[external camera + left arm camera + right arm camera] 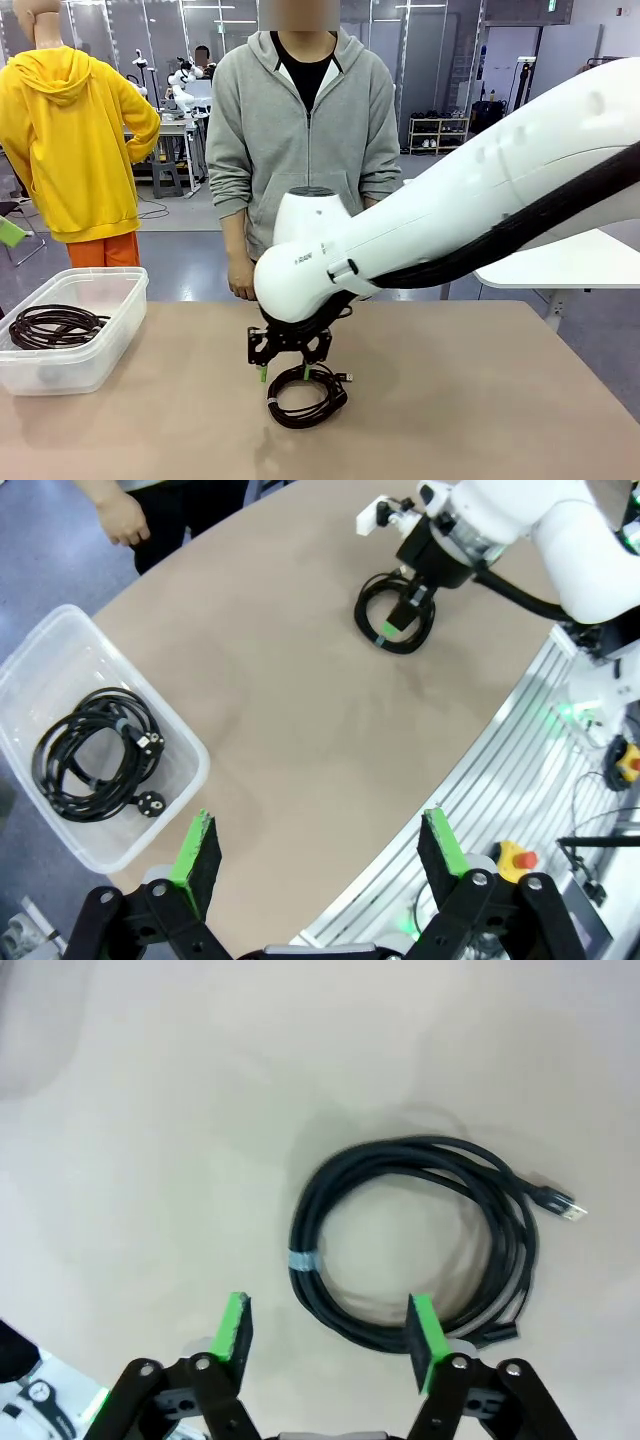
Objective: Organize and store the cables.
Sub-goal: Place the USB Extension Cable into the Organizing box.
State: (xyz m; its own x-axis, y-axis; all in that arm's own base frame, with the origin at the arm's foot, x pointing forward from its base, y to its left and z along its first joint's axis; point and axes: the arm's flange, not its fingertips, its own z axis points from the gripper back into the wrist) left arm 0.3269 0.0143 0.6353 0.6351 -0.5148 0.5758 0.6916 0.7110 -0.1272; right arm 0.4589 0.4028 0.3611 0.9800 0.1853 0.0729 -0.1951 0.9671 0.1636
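Loose cable [410,1235]: one black coil flat on the tan table [480,400], mid-table, with a pale band at its 9 o'clock in the right wrist view.
Stored cables [95,755]: black coils inside the clear bin [60,640], well apart at the table's left end.
Right gripper [328,1332]: jaws apart, empty, poised over the loose coil's near edge.
Left gripper [322,850]: jaws wide, empty, above the table edge.
Person's hand [122,518]: at the far edge.
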